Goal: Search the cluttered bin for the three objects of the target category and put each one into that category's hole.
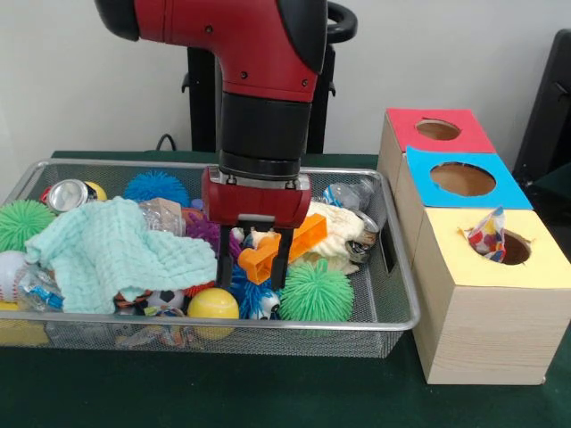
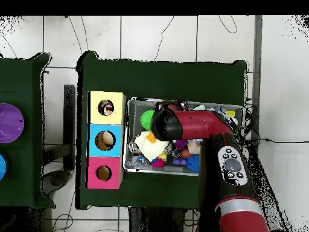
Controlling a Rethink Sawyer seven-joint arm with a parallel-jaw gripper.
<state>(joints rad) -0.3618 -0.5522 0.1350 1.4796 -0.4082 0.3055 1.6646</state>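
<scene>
The arm (image 1: 259,53) is red and black, and the end effector (image 1: 252,272) has a red body with black fingers. Behind them is an orange block (image 1: 268,259). The cloth (image 1: 111,250) is pale mint green. The spiky balls are green (image 1: 314,292) and blue (image 1: 156,185); a smooth ball (image 1: 212,305) is yellow. The wire basket (image 1: 393,294) is silver. The wooden box (image 1: 473,330) has three tops: red (image 1: 473,141), blue (image 1: 508,189) and yellow (image 1: 546,263). The table (image 1: 268,392) is dark green.
</scene>
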